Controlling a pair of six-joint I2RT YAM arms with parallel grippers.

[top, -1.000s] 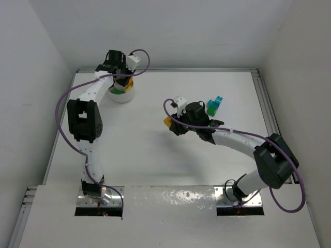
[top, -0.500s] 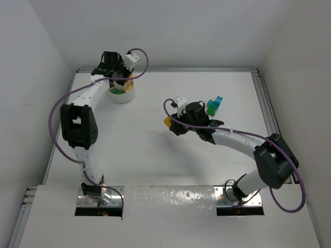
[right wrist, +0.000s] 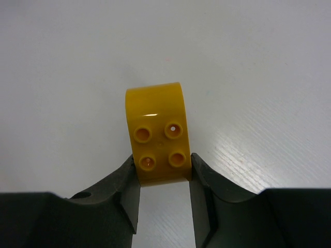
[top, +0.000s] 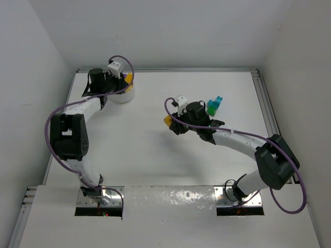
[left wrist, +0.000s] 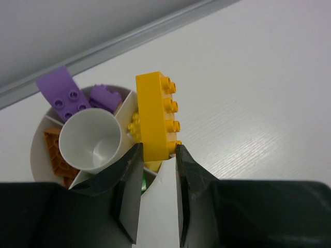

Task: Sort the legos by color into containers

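Note:
My left gripper (left wrist: 158, 150) is shut on a long yellow lego (left wrist: 155, 116), which stands on end over the right side of the white divided bowl (left wrist: 36, 142). The bowl's sections hold purple legos (left wrist: 64, 95), orange legos (left wrist: 54, 152) and another yellow lego (left wrist: 134, 126) around an empty middle cup. From above, this gripper (top: 125, 81) is at the bowl (top: 124, 97) in the table's far left corner. At mid-table my right gripper (right wrist: 163, 165) is shut on an amber round-topped lego (right wrist: 158, 134), held over bare table; the top view shows that gripper (top: 169, 123) too.
A teal lego (top: 216, 101) and a green lego (top: 211, 109) lie together on the table just behind the right arm's wrist. A metal rail (top: 165, 69) runs along the far edge and white walls enclose the table.
The left arm's wrist has swung left and turned, keeping the yellow lego at the bowl. The right arm and its amber lego have not moved.

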